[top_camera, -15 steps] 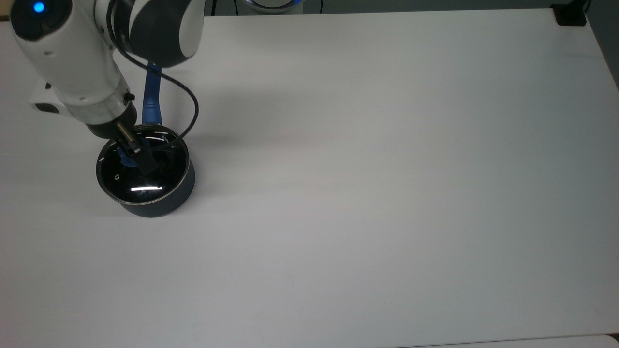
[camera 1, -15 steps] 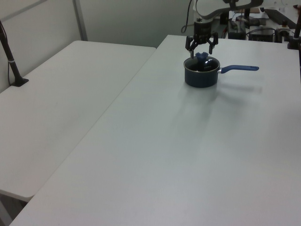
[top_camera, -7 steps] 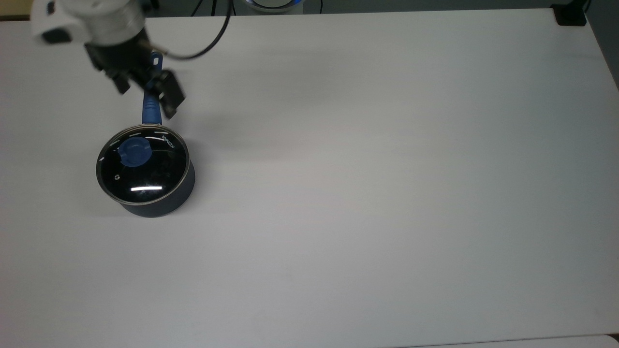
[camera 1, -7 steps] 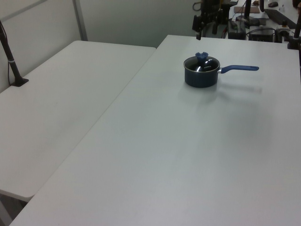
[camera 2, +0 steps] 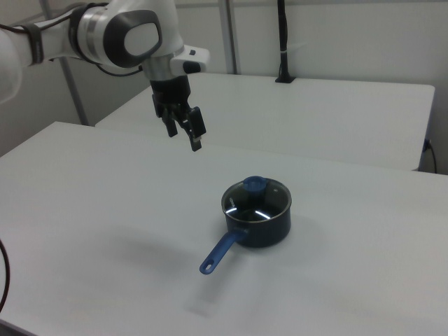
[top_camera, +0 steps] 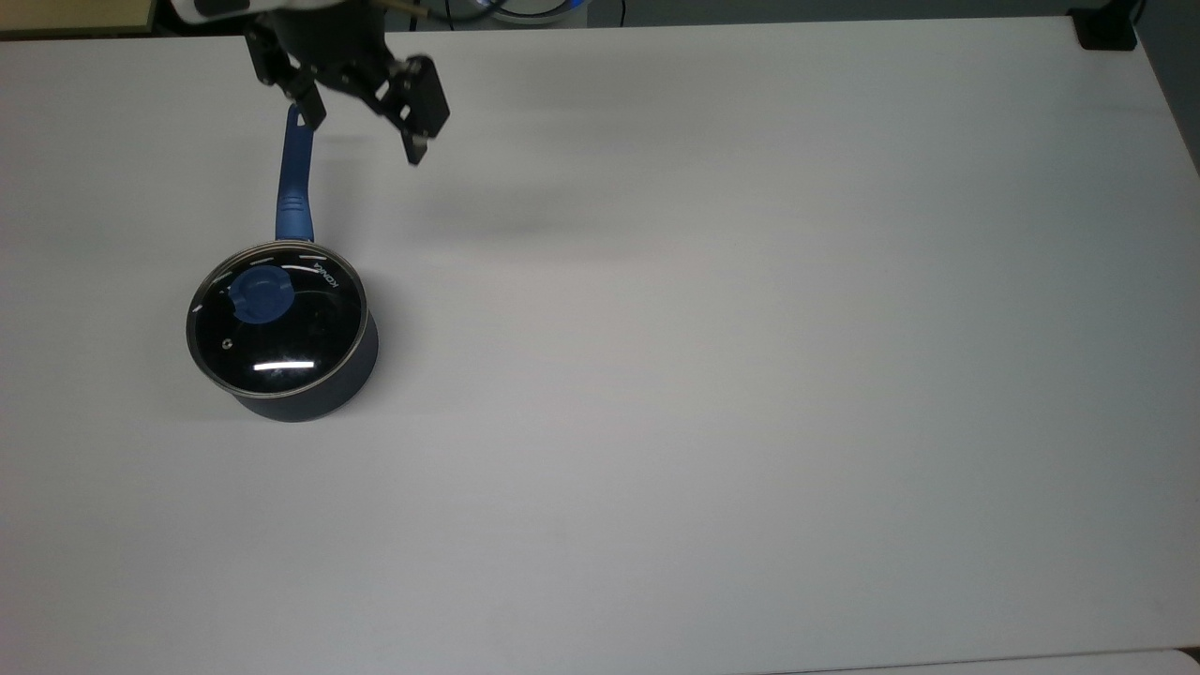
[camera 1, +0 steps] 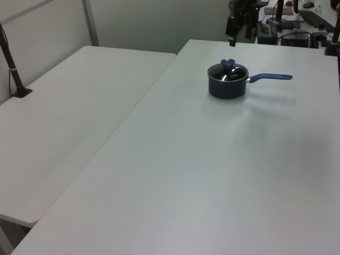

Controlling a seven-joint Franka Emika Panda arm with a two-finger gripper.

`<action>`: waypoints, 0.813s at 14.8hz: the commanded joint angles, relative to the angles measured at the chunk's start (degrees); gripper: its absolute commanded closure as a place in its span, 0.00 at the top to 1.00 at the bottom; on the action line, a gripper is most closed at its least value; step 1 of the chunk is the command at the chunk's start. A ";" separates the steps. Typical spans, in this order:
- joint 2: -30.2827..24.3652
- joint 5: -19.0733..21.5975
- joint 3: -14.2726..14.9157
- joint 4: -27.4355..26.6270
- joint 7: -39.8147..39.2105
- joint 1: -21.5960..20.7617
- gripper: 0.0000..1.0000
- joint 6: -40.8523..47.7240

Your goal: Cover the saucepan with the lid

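The saucepan (top_camera: 309,394) is a small dark navy pot standing on the white table, with its long blue handle (top_camera: 292,183) pointing toward the top view's upper edge. The glass lid (top_camera: 277,323) sits flat on the pot's rim, its blue knob (top_camera: 261,292) facing up. In the right view the saucepan (camera 2: 264,231) carries the lid (camera 2: 256,199), and the left view shows the same pan (camera 1: 227,87). My gripper (top_camera: 366,117) hangs in the air well above and beyond the pot, over the handle's far end. It is open and empty. From the right view the gripper (camera 2: 184,131) is high and apart from the pan.
The white table (top_camera: 750,375) stretches wide to the top view's right. A black block (top_camera: 1104,30) sits at its far right corner. A second white table (camera 1: 69,106) adjoins on the left view's left, with a black pole (camera 1: 11,64) standing on it.
My gripper has let go of the lid's knob, risen off the pot and moved away past the handle's end. The lid stays seated on the saucepan.
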State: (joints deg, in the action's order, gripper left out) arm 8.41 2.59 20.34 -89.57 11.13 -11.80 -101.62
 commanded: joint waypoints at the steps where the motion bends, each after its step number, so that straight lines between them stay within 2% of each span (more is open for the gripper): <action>1: -7.96 -1.10 -5.02 -7.38 -4.71 2.55 1.00 2.98; 3: -8.32 -1.80 -10.55 -7.38 -4.98 7.11 1.00 4.23; 4: -8.93 -1.97 -11.71 -7.46 -5.07 8.01 1.00 4.58; 7: -10.08 -1.45 -11.81 -7.55 -8.22 8.81 1.00 6.77; 12: -10.16 -1.27 -11.81 -6.94 -8.67 9.68 1.00 6.96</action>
State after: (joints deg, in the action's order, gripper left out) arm 0.14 1.54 9.24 -94.98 3.62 -3.43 -95.04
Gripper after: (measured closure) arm 0.000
